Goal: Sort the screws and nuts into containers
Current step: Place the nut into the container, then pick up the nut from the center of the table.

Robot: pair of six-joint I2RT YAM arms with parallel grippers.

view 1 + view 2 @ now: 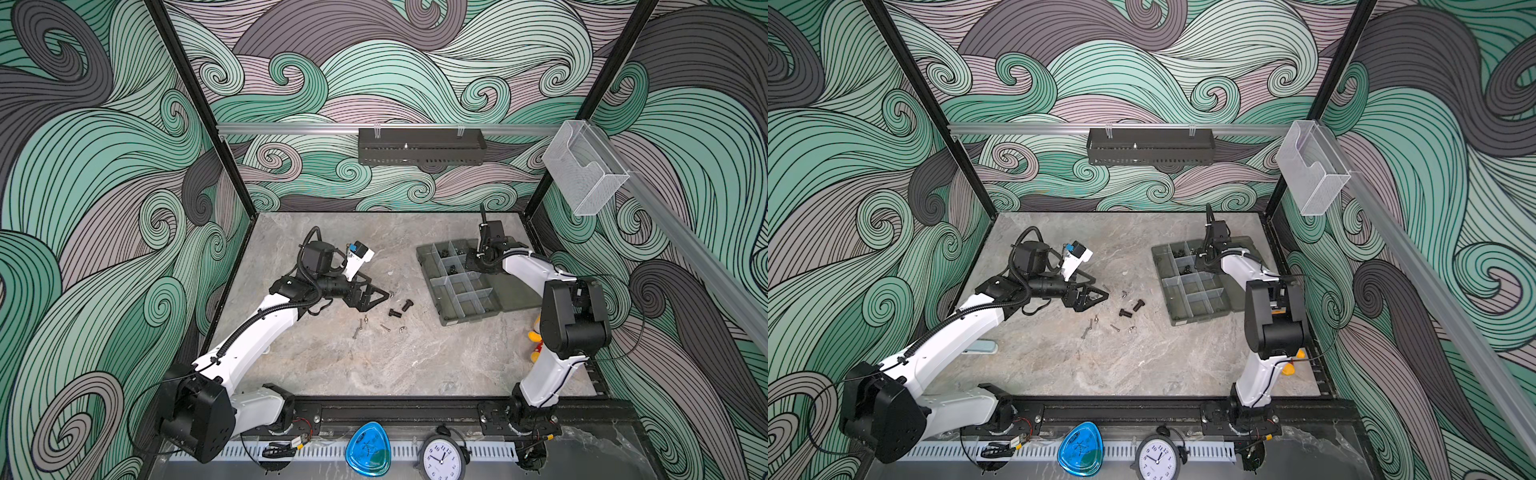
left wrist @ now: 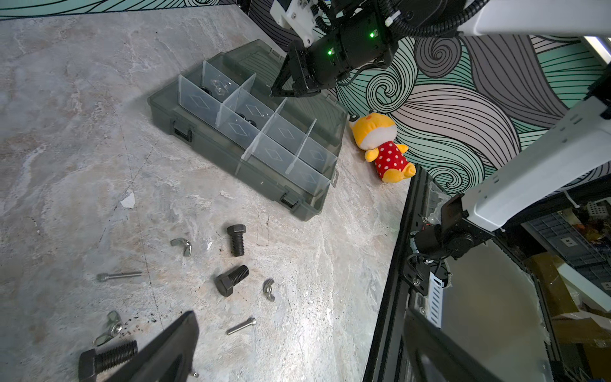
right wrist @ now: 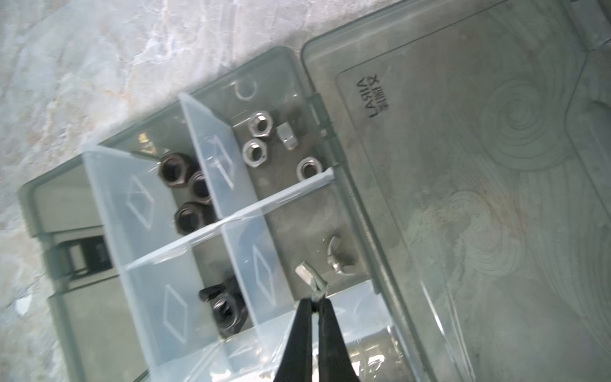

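The smoky-grey organiser box (image 1: pixel 469 319) (image 1: pixel 1187 320) lies open at the table's right. My right gripper (image 3: pixel 316 299) (image 2: pixel 281 91) hangs over it, shut on a silver wing nut (image 3: pixel 312 277), above the container holding another silver wing nut (image 3: pixel 340 258). Neighbouring containers hold black hex nuts (image 3: pixel 185 188), silver hex nuts (image 3: pixel 261 139) and a black wing nut (image 3: pixel 224 304). On the table lie black bolts (image 2: pixel 236 239) (image 1: pixel 401 309), thin silver screws (image 2: pixel 241 325) and wing nuts (image 2: pixel 183 246). My left gripper (image 2: pixel 297 347) (image 1: pixel 374 297) is open and empty, just left of them.
A yellow plush toy (image 2: pixel 380 145) lies by the box's near right corner, under my right arm. A black perforated tray (image 1: pixel 419 145) and a clear holder (image 1: pixel 582 166) hang on the walls. A clock (image 1: pixel 440 457) and a blue object (image 1: pixel 368 449) sit beyond the front rail.
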